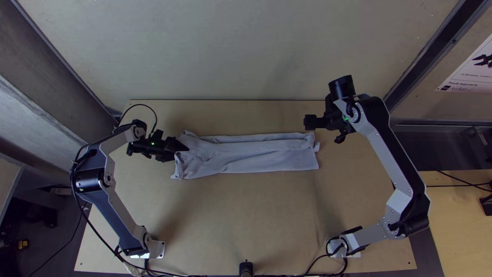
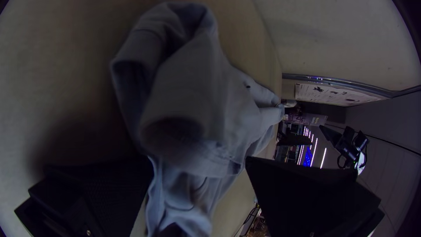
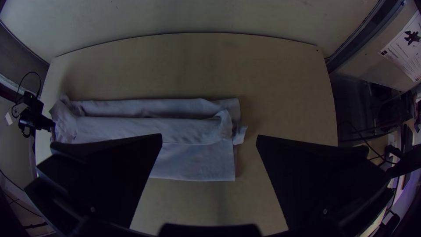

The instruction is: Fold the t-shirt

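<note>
In the top view, the light blue t-shirt [image 1: 256, 154] lies folded into a long strip across the table, bunched at its left end. My left gripper [image 1: 184, 145] is at that bunched end. The left wrist view has my left gripper [image 2: 199, 161] open, with rumpled cloth [image 2: 193, 101] in front of and between its spread fingers; whether they touch it I cannot tell. My right gripper [image 1: 306, 122] hangs above the table near the strip's right far corner. Seen from its wrist, my right gripper [image 3: 209, 137] is open and holds nothing; the t-shirt [image 3: 193, 164] lies below, with layered folds along it.
Bare wooden table [image 1: 246, 215] stretches between the strip and the near edge, where a black post [image 1: 246, 268] stands. Beyond the far edge is a pale wall [image 1: 246, 51]. Black cables [image 1: 97, 231] run beside the left arm and along the near edge.
</note>
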`<state>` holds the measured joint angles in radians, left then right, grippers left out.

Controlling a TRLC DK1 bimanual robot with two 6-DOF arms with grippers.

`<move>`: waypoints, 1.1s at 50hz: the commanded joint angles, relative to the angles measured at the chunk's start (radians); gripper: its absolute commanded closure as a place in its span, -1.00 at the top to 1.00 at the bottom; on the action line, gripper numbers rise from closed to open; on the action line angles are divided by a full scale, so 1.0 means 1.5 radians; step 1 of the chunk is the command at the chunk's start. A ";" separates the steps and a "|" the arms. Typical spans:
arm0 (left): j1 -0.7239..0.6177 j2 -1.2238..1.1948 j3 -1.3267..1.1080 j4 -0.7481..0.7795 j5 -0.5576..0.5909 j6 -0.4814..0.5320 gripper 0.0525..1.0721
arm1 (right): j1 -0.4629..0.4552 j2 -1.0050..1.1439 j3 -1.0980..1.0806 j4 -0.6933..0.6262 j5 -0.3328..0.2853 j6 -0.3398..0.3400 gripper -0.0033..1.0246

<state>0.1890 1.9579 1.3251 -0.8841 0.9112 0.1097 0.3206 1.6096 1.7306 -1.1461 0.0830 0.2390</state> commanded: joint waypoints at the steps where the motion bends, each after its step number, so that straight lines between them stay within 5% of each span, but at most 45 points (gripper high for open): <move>1: -0.036 0.001 -0.037 0.042 -0.021 -0.056 0.91 | 0.008 -0.024 -0.019 -0.007 0.007 0.016 0.92; 14: -0.146 -0.072 -0.085 0.160 -0.138 -0.179 0.91 | 0.016 -0.038 -0.041 -0.007 0.008 0.031 0.92; 30: -0.247 -0.094 -0.100 0.177 -0.258 -0.235 0.87 | 0.009 -0.082 -0.101 0.016 0.008 0.037 0.92; 33: -0.255 -0.088 -0.097 0.177 -0.288 -0.250 0.61 | 0.008 -0.095 -0.115 0.022 0.008 0.038 0.92; 42: -0.255 -0.103 -0.096 0.201 -0.336 -0.278 -0.95 | 0.006 -0.138 -0.173 0.047 0.008 0.043 0.92; 55: -0.215 -0.151 -0.085 0.169 -0.390 -0.269 -0.95 | -0.028 -0.182 -0.219 0.094 0.011 0.037 0.92</move>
<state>-0.1650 1.7744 1.2205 -0.5949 0.3687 -0.2958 0.3038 1.3739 1.4380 -1.0271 0.0902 0.2844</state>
